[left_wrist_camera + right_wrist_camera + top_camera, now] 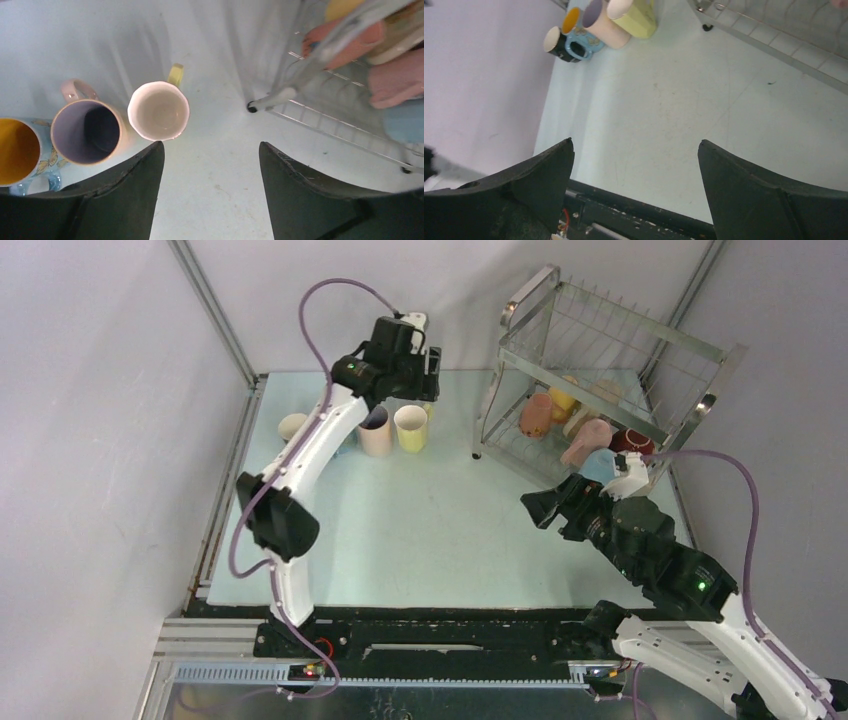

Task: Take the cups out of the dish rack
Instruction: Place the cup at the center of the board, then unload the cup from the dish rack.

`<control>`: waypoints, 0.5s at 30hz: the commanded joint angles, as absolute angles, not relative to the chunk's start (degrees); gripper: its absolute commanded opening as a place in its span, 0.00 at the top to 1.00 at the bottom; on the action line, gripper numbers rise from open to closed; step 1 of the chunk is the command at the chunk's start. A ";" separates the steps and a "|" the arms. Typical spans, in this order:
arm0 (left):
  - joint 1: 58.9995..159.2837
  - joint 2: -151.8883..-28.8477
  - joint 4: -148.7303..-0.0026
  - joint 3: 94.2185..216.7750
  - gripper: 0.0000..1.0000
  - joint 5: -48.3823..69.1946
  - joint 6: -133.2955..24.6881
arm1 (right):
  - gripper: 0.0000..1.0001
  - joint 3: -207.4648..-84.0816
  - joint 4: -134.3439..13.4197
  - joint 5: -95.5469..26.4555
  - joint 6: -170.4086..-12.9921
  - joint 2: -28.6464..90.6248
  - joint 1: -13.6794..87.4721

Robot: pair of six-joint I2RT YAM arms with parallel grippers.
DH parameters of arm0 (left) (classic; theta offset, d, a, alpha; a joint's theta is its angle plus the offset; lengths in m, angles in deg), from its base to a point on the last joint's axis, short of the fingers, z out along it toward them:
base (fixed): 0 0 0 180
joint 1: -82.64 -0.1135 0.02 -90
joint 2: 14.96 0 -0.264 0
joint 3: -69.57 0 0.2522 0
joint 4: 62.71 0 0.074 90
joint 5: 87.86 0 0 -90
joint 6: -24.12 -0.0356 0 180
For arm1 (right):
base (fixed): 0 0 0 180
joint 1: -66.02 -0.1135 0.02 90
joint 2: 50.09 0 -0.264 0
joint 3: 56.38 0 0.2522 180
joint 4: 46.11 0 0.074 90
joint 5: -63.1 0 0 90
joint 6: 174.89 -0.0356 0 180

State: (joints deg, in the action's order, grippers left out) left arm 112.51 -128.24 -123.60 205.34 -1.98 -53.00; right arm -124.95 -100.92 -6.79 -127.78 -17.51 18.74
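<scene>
You see four cups (596, 25) upright on surface (420, 530), about six in dish rack (600, 360). Left claw (211, 147) wide above yellow cup (158, 110); right claw (636, 141) wide, empty, beside rack.

Overhead cam; wrists down; cups (158, 110) shared

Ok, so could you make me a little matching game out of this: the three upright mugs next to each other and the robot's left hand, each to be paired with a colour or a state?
Things:
1. yellow mug
2. upright pink mug
3. blue patterned mug
4. left hand

Descriptions:
a. orange inside
b. open, holding nothing
c. cream inside
d. purple inside

Pairs: 1-c, 2-d, 3-a, 4-b.
</scene>
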 commanded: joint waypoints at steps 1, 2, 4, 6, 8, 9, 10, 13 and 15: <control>112.61 -117.17 -116.62 197.84 0.23 1.67 -49.50 | 0.00 -122.63 -100.89 0.69 -127.33 -17.24 18.25; 112.61 -114.93 -115.40 195.72 0.21 3.28 -48.83 | 0.00 -122.04 -100.80 2.68 -127.39 -17.17 18.24; 112.61 -110.51 -113.21 191.42 0.17 4.88 -47.54 | 0.00 -120.53 -100.16 5.75 -127.60 -17.07 18.35; 112.60 -105.47 -111.20 187.30 0.14 6.52 -46.61 | 0.00 -118.22 -99.06 8.94 -128.24 -17.04 18.45; 112.61 -101.28 -110.40 183.91 0.10 7.07 -46.48 | 0.00 -115.94 -97.12 11.94 -129.03 -16.96 18.63; 112.61 -99.39 -110.32 182.55 0.08 7.21 -46.51 | 0.00 -114.87 -96.34 13.79 -129.68 -16.79 18.65; 112.59 -97.42 -110.23 181.20 0.05 7.49 -46.49 | 0.00 -113.78 -95.66 15.76 -130.45 -16.53 18.77; 112.61 -92.37 -110.23 177.69 0.00 8.29 -46.27 | 0.00 -111.23 -94.51 23.07 -133.78 -14.90 19.19; 112.61 -89.41 -110.30 175.96 0.00 9.15 -46.01 | 0.00 -109.60 -92.20 27.06 -134.31 -13.16 19.50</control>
